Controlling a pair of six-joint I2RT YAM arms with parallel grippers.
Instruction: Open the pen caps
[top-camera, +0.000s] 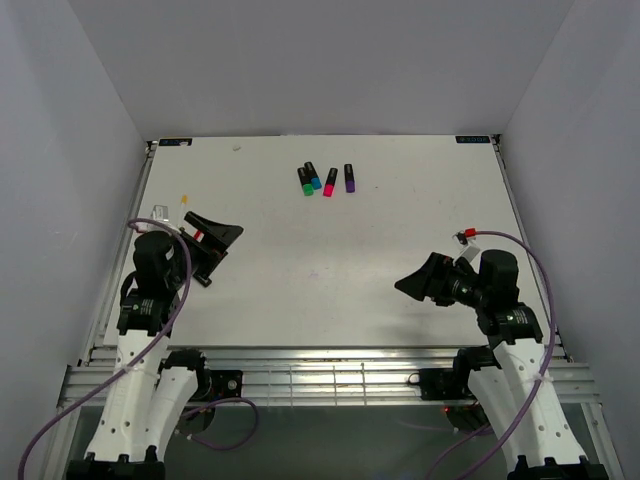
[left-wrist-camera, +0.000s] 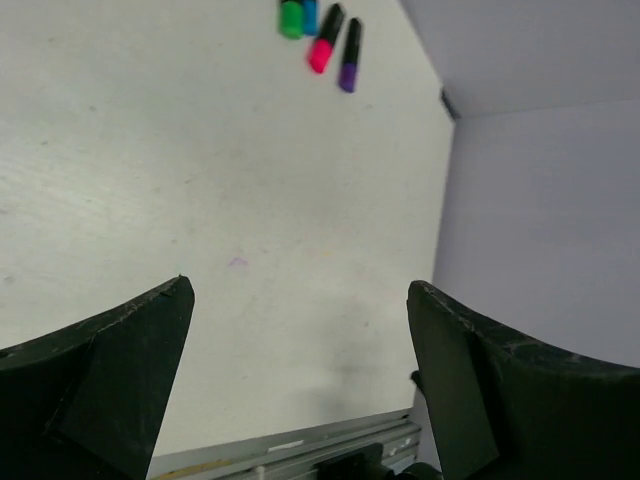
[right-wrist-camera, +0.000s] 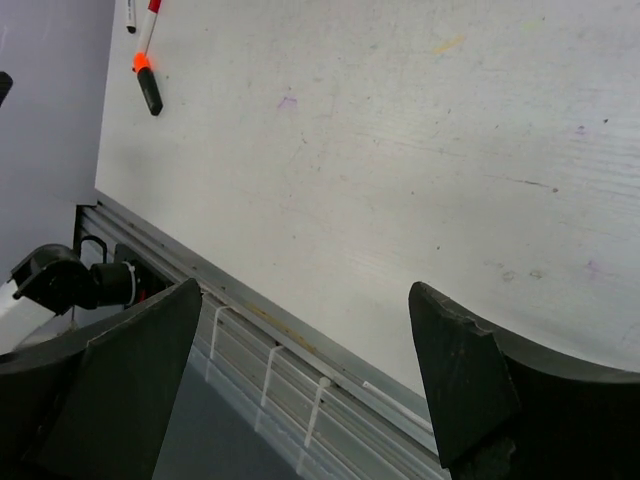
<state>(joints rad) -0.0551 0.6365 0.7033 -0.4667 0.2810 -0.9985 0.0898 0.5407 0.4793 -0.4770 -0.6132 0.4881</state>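
Nearest the camera, 2 robot arms (top-camera: 140, 380) rise from the front edge of a white table (top-camera: 330, 290). On the left, the left gripper (left-wrist-camera: 300, 290) hangs over some pens, its 2 black fingers (left-wrist-camera: 100, 380) spread wide with nothing between them. Under that gripper, near the table's left edge, an orange cap (right-wrist-camera: 140, 64) sits on a stubby black marker (right-wrist-camera: 151, 98). Beside it lie 2 thin white pens (right-wrist-camera: 148, 30), 1 with a red cap (right-wrist-camera: 154, 5) and the other with what looks like a black cap (right-wrist-camera: 131, 26).

At the far centre, 4 more stubby markers lie in a tight cluster, all capped. The green cap (top-camera: 307, 189) and blue cap (top-camera: 316, 183) appear to touch, followed by the pink cap (top-camera: 328, 189) and the purple cap (top-camera: 350, 186). On the right, the right gripper (right-wrist-camera: 305, 290) is likewise spread wide and empty, well apart from every pen.

Likely trouble:
- **Crowding:** fingers closing on 1 marker could shove its neighbours or set them rolling.
- **Short markers:** there is little room for 1 gripper on the body and the other on the cap, so a shallow hold could slip during the pull.
- **Edge:** the left arm could sweep the pens under it off the table.
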